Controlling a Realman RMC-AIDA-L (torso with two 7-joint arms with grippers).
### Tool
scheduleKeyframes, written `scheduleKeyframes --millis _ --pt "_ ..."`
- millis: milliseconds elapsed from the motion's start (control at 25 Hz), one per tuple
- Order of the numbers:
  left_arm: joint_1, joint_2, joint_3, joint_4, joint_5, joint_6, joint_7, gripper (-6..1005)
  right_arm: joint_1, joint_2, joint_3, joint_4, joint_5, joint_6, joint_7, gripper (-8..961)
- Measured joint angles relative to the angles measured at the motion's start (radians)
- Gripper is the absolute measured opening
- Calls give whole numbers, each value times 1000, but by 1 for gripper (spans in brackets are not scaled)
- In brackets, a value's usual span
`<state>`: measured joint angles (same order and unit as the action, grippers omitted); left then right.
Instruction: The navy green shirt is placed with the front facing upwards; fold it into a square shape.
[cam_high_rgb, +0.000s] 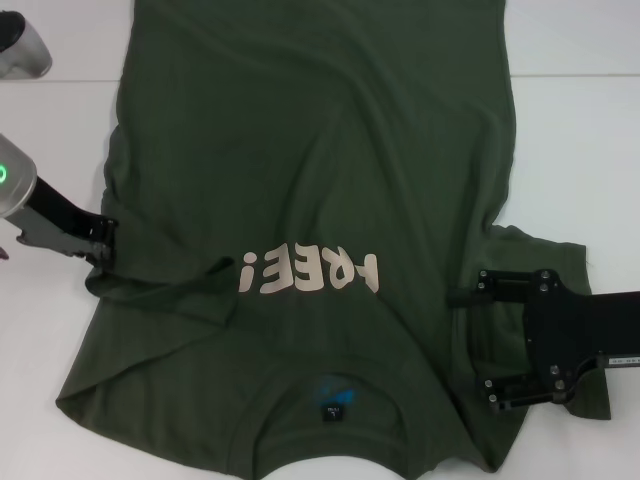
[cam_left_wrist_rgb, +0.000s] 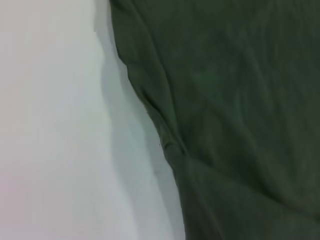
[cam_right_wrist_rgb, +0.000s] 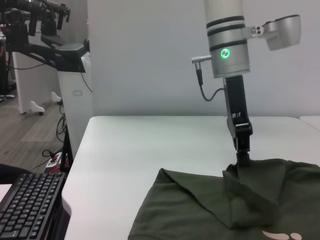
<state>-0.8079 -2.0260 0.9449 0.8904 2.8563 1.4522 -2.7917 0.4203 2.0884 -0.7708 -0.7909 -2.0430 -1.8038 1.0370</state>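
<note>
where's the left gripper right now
In the head view the left gripper is at the left edge of the navy green shirt, down on the folded-in left sleeve, level with the FREE! lettering; the right wrist view shows it pinching a raised fold.

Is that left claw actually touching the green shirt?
Touching. In the right wrist view, the left gripper comes down onto a pinched-up peak of the shirt; the head view shows it at the shirt's edge.
</note>
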Motion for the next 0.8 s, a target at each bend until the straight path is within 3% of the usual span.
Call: scheduleKeyframes --millis 200,800 --pt "-8 -8 0 -13 -2 1 17 41 0 1 -2 0 2 0 0 822" --pt "-132 -10 -19 -10 -12 41 11 29 -7 1 -2 0 -1 -7 -7 817"
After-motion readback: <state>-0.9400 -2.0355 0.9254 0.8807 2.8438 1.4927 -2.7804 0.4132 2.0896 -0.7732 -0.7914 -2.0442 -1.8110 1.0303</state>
